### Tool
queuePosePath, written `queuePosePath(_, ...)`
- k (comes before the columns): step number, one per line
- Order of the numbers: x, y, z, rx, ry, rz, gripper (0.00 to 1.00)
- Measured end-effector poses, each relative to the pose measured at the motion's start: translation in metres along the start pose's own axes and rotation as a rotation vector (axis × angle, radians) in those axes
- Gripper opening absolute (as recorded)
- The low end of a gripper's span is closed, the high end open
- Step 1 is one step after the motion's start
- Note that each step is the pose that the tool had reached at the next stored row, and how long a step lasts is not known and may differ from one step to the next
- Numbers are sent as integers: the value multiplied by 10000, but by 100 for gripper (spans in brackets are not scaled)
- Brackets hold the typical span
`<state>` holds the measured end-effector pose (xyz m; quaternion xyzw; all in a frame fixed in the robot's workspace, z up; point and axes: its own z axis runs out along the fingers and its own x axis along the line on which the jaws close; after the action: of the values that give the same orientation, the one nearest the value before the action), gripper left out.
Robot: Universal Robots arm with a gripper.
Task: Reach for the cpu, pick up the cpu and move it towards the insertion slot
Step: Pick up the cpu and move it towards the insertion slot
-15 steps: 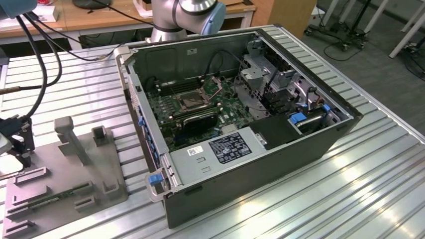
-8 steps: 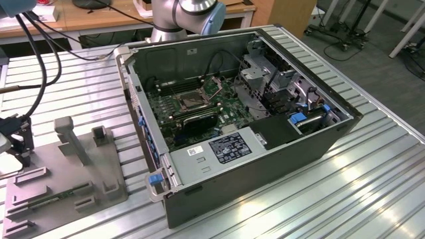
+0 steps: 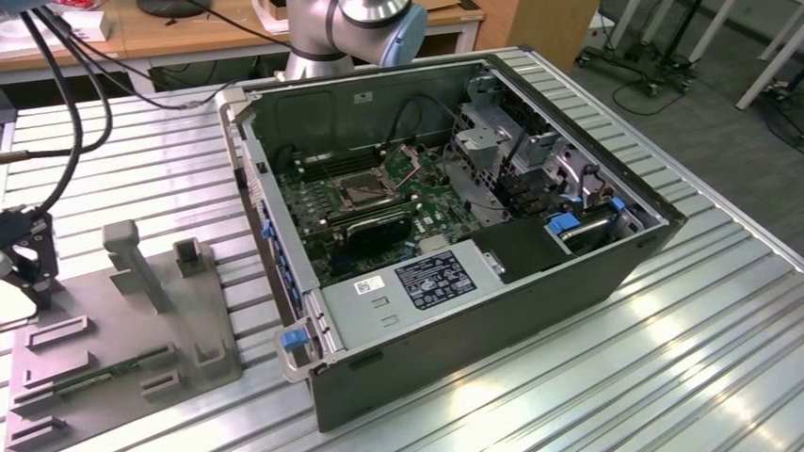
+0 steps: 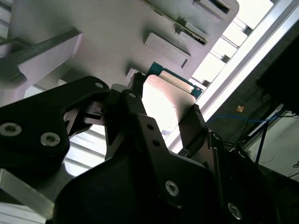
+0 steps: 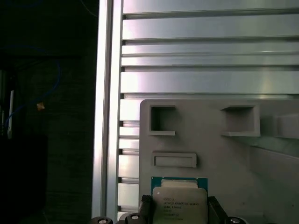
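Slatted aluminium table (image 3: pixel 703 320) carries an open case (image 3: pixel 503 330) and, toward the exterior view's left, a grey holder (image 3: pixel 138 330). Gripper (image 4: pixel 166 100) is at the holder's outer edge, well apart from the case.

Jaws are drawn in to the chip's width. In the second wrist view the fingers (image 4: pixel 191 123) bear on two opposite edges of the cpu (image 5: pixel 180 201), and the hold looks made. Whether the chip rests on the holder or hangs clear of it cannot be told.

Location: the cpu sits between the fingertips, over the holder near its edge. Its silvery face is toward the first wrist camera, with a green rim along one side. Insertion slot (image 3: pixel 361 193) lies on the board inside the case, a metal frame around a dark square, well apart from the chip.

Handling, as judged: light, thin and rigid, with a smooth lid offering little friction and an underside likely delicate. An edge grip on opposite sides is the proper hold, with a modest squeeze and the chip kept level.

Views: the exterior view supplies the layout from holder to slot. The first wrist view gives the chip's face square-on, a finger at each side. The second wrist view looks along the fingers and gives the contact at the edges.
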<state>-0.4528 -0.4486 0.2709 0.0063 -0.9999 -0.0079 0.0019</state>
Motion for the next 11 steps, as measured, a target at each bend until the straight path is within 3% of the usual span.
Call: queuePosePath(11,0,2,-126,0,2,0,55)
